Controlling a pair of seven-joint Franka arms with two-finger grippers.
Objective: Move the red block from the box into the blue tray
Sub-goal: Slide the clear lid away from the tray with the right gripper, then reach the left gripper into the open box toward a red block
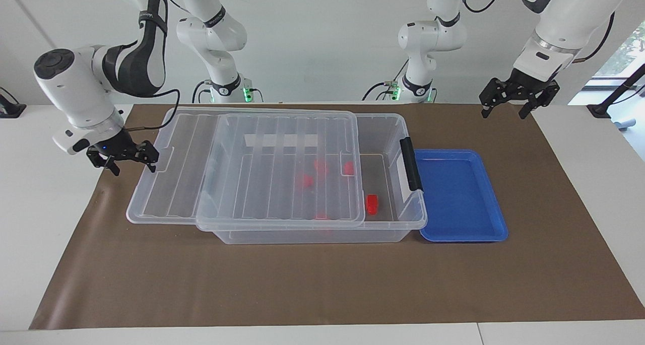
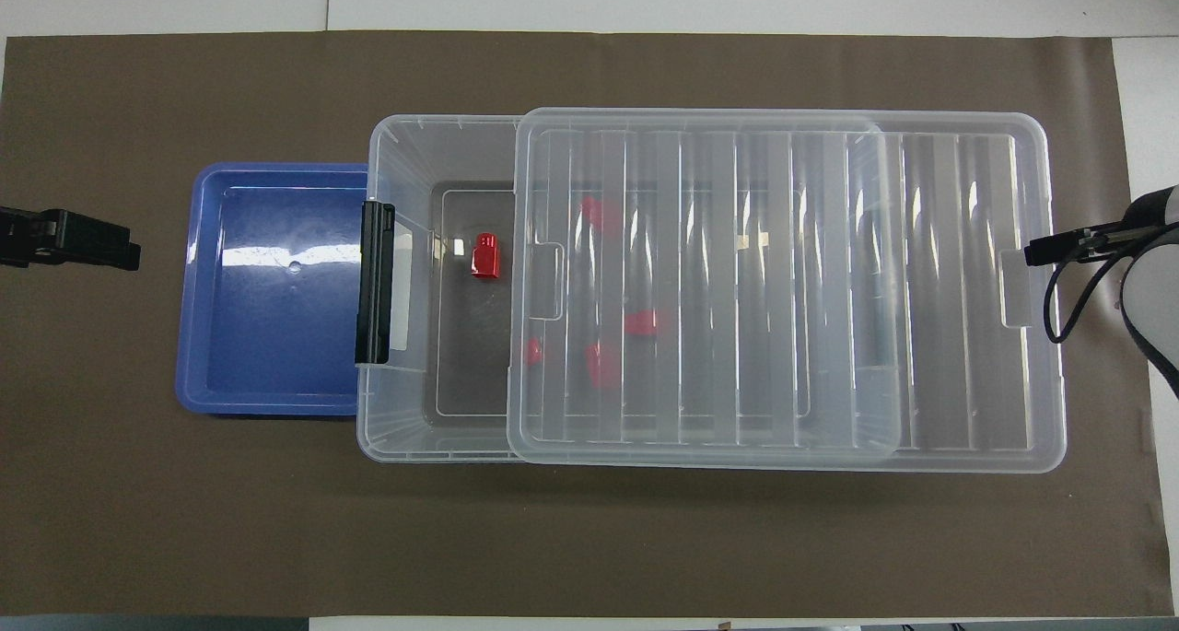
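The large clear plastic storage box (image 1: 322, 219) sits mid-table on the brown paper mat (image 1: 322, 284). Its ribbed clear lid (image 1: 242, 168) lies slid toward the right arm's end of the box, overhanging it and leaving a strip open beside the black clip handle (image 1: 410, 163). In that open strip rests one small red plastic block (image 1: 372, 204); four more red blocks (image 1: 304, 180) show through the lid. The shallow blue plastic tray (image 1: 496, 224) lies touching the box's handle end. The right gripper (image 1: 128, 156) hangs at the lid's overhanging edge, jaws spread and holding nothing. The left gripper (image 1: 519, 97) waits in the air over the mat near the tray, jaws released.
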